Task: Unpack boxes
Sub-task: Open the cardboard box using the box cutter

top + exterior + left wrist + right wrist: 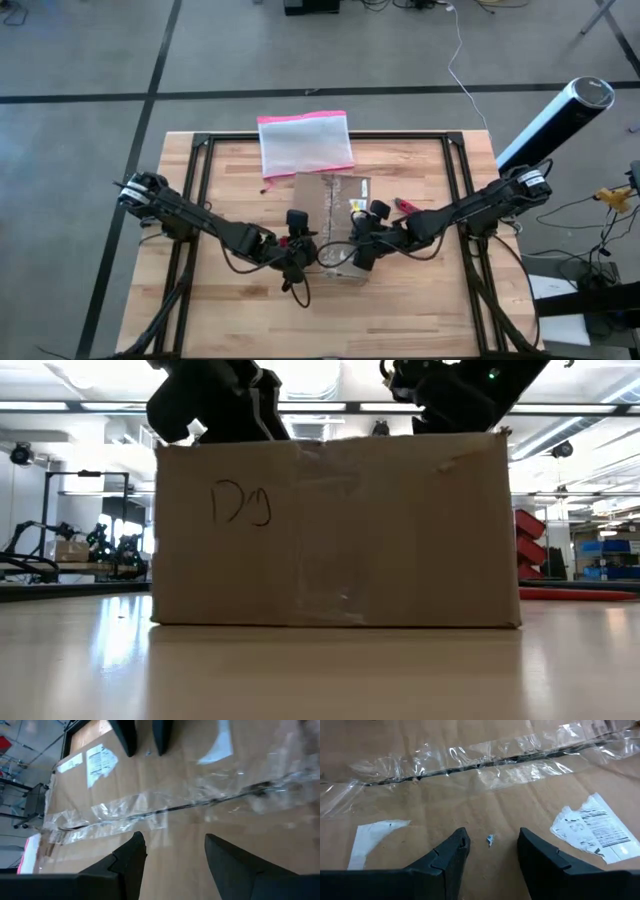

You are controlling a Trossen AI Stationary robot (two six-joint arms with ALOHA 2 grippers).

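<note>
Two claws, left (pixel 170 852) and right (pixel 490 847), hover wide open, empty, w/ the box (pixel 335 225) right beneath them. Cardboard's stiff, prob. light; tape (pixel 470 762) is slick, so hook a flap edge beside the seam.

A robotics lab or workshop. My butcher-block table (pixel 330 310) stands on a grey concrete floor (pixel 80 60) marked with dark tape lines, cables (pixel 455 50) trailing across it. Beyond the table, under long ceiling lights (pixel 560 405), I see another robot arm (pixel 100 545) and storage bins (pixel 610 550).
</note>
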